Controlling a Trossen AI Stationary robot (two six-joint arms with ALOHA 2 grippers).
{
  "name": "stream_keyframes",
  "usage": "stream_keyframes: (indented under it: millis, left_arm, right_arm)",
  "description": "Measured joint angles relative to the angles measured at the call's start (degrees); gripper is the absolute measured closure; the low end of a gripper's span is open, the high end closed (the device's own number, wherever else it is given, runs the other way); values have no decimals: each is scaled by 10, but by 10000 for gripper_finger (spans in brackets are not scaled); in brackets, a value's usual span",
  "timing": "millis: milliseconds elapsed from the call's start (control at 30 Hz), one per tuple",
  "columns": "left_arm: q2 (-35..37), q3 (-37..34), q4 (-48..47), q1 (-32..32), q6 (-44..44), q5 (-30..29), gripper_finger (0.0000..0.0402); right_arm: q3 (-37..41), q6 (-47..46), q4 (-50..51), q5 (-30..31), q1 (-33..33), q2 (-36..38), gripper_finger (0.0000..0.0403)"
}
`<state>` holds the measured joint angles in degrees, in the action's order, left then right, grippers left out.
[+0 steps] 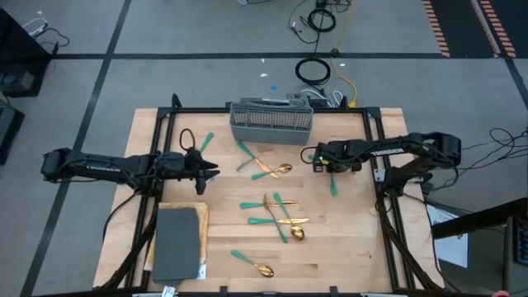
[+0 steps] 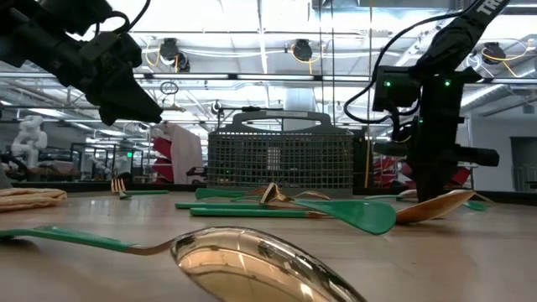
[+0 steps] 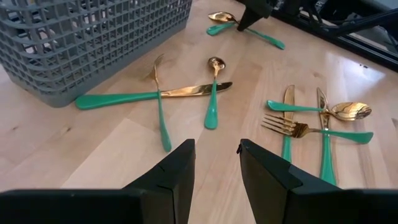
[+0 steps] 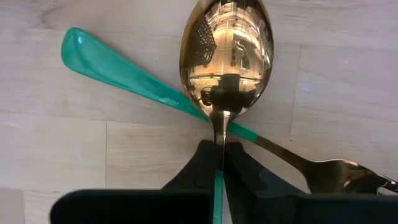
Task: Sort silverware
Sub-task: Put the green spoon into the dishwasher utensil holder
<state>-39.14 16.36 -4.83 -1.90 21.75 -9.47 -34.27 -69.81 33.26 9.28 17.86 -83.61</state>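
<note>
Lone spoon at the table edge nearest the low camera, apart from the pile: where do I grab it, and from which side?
Grip the lone spoon at mid-handle, coming straight down with the fingers across the slim teal handle. It lies flat and apart from the other pieces, so there is room on both sides. The rounded gold bowl would likely slip. The left end effector is open and free.
</note>
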Motion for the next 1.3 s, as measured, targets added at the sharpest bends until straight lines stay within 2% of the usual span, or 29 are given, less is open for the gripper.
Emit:
stream_keyframes:
  millis: [200,400,667,833,900,967,1067,1200,1300]
  left_arm:
    - [0,0,-2,0,3,0,270]
    - [0,0,-2,0,3,0,270]
    - [0,0,-2,0,3,0,270]
    - [0,0,-2,0,-1,0,270]
    - [0,0,-2,0,-1,-4,270]
    - [0,0,-2,0,-1,-15,270]
    - [0,0,0,0,-14,-33,270]
    - [0,0,1,0,-28,-53,270]
    - [0,0,1,0,-29,-57,270]
  right_arm:
    - [3,4,-8,27,-32,29,401]
    - [3,-14,-6,89,-74,58,402]
    - [1,-46,-31,249,-134,126,403]
    - [1,-35,-46,414,-155,178,403]
    - [1,36,-100,485,-156,192,403]
    - [1,163,-192,533,-149,195,403]
    - [1,402,-386,553,-136,188,403]
    - [0,683,-630,548,-117,167,403]
    - [0,797,-747,488,-98,150,403]
